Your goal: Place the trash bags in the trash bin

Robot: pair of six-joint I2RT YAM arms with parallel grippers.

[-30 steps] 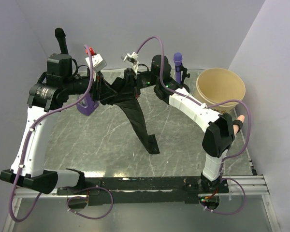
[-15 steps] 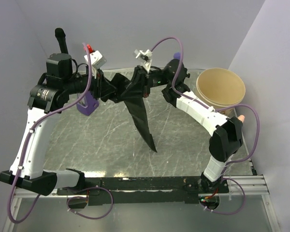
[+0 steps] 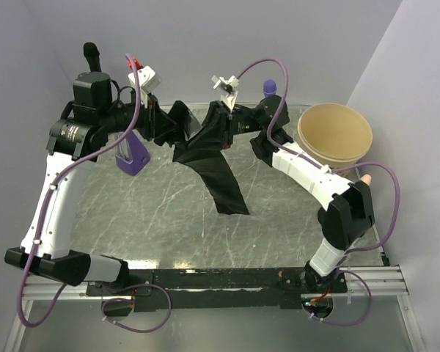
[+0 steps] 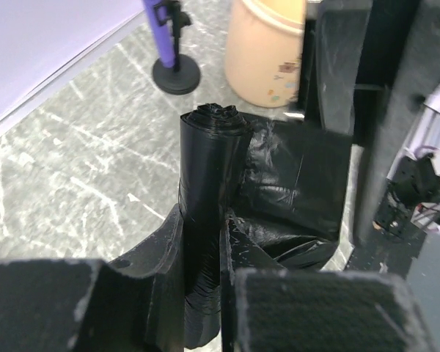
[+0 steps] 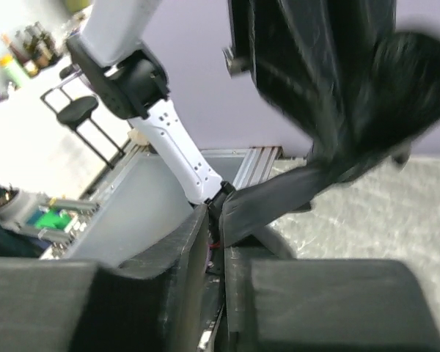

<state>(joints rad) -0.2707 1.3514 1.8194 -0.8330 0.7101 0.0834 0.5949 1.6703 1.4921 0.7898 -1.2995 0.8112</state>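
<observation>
**Status:** trash bags [image 3: 205, 154] are held up over the far side of the table [image 3: 154, 213], strung between both arms. None are in the trash bin [image 3: 335, 132] yet. The bin stands far right, mouth up, looks empty, well apart from the load.

**left pincer** [image 4: 203, 246]: pressed onto the roll [image 4: 205, 191], which stands upright between the pads. Grip looks firm.

**right pincer** [image 5: 216, 227]: jaws nearly together w/ a fold of the loose sheet [image 3: 224, 183] running into the gap. Appears to be pinching it, but the hold looks thin.

The sheet droops from the span toward the table centre. Can't tell whether its tip brushes the surface.

**Step in hand (judgement):** unroll the bag from the roll, pulling and regripping with the right pincer.

**Recs:**
1. Once the bag is unrolled, move both arms together and keep spacing approx const, so the film neither tears nor slips.
2. Lift until the tail clears the bin rim. Floppy film will lag & swing, so go slow.
3. The route passes the purple mic [image 3: 270, 88] near the bin; keep the sheet off it.
4. Feed the tail into the mouth first, then lower. Release the roll last & centred, since it is prob. the heavy part and an off-centre drop could tip the bin.

**Risk:** glossy film may slide out of the right pincer mid-carry.
</observation>
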